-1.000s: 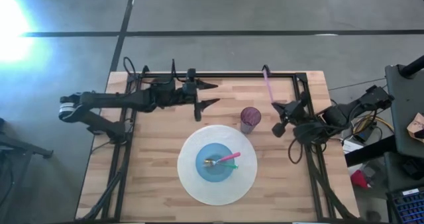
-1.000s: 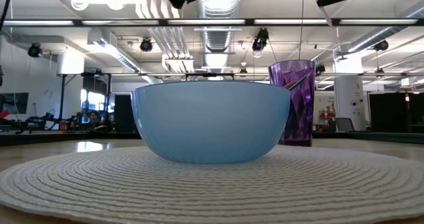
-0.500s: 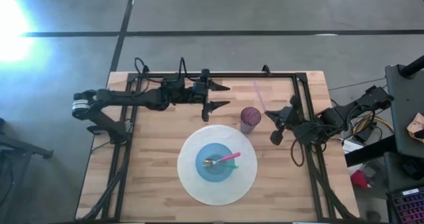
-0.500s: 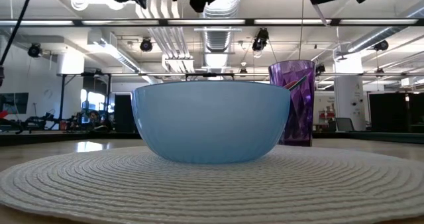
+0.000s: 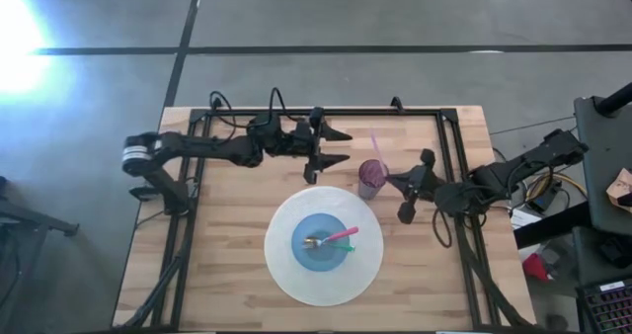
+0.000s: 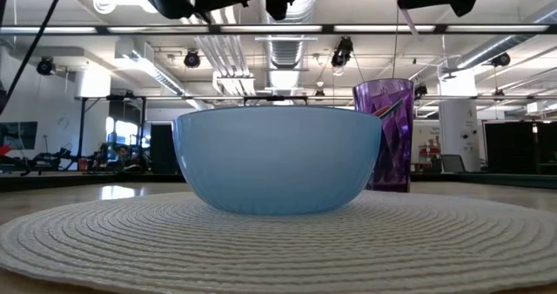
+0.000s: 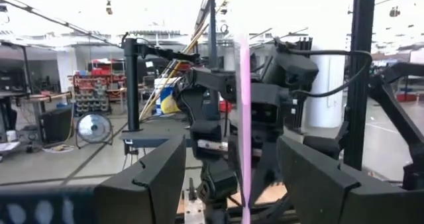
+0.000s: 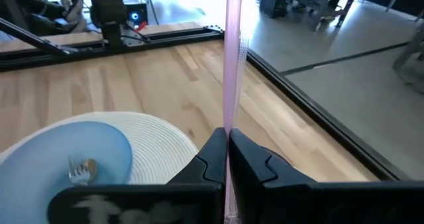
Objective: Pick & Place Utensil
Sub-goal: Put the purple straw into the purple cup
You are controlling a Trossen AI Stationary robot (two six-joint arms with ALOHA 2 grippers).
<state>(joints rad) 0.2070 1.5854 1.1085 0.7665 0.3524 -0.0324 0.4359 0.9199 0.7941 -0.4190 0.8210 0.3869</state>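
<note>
Transport step: right gripper [image 5: 406,189] is clamping the pink straw [image 5: 376,145] just beside the cup [image 5: 372,177]. Left gripper [image 5: 333,146] is waiting open. Next, I reckon: aligning over the cup.

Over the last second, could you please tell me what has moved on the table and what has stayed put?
The right pincer, shut on the pink straw, carried it from the table's far edge toward the purple cup. The left pincer, open and empty, slid toward the cup too. The cup, blue bowl, its fork and the white placemat stayed put.
</note>
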